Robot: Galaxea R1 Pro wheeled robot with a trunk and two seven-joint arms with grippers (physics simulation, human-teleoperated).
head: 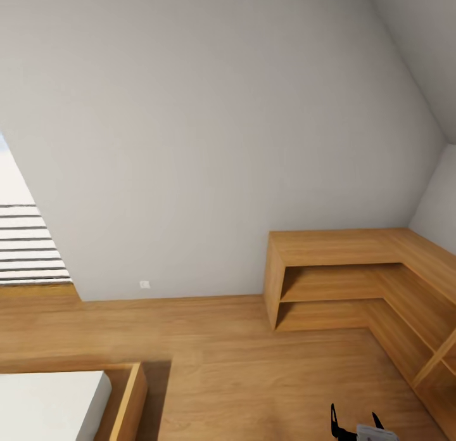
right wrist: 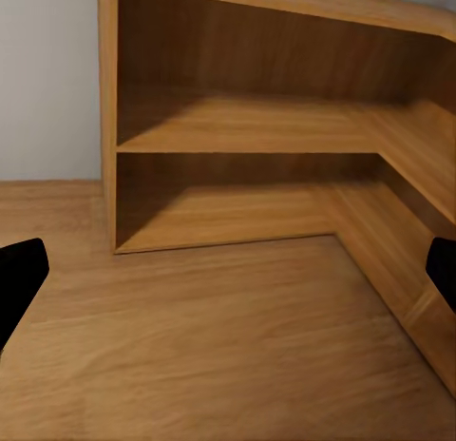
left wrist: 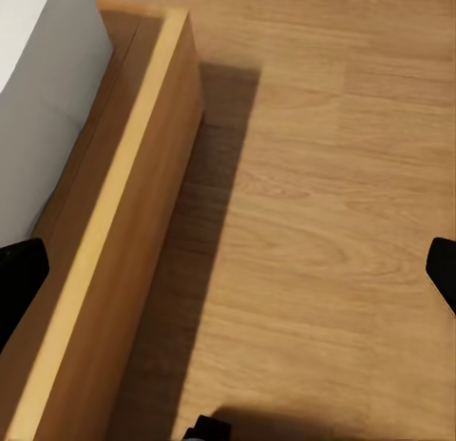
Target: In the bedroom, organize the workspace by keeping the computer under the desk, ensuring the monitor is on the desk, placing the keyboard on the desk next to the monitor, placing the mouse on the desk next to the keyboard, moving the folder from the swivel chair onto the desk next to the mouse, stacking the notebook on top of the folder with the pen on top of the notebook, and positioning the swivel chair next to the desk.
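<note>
Three camera views are showing a bedroom corner while the robot is on its way; none of the desk items of the task are appearing in them, so their places cannot be told.

From the head camera, a plain pale grey wall is filling most of the scene, meeting a slanted white ceiling at the upper right. Beneath it, a light-brown wood plank floor is stretching across the room. An L-shaped open shelf unit of light wood is sitting in the right corner against the wall, with two shelf levels wrapping round toward the right edge. At the lower left, a bed with a white mattress is lying inside a light-wood frame. At the far left, a window with dark horizontal slats is showing. A small white wall socket is sitting low on the wall, just above the floor.

At the bottom right of the head view, the black right gripper is pointing up, its jaws standing wide apart and holding nothing. The right wrist camera is looking at the shelf unit over the floor.

The left wrist camera is looking down on the bed frame and floor; the left gripper is showing black fingertips at opposite edges, jaws wide and empty.
</note>
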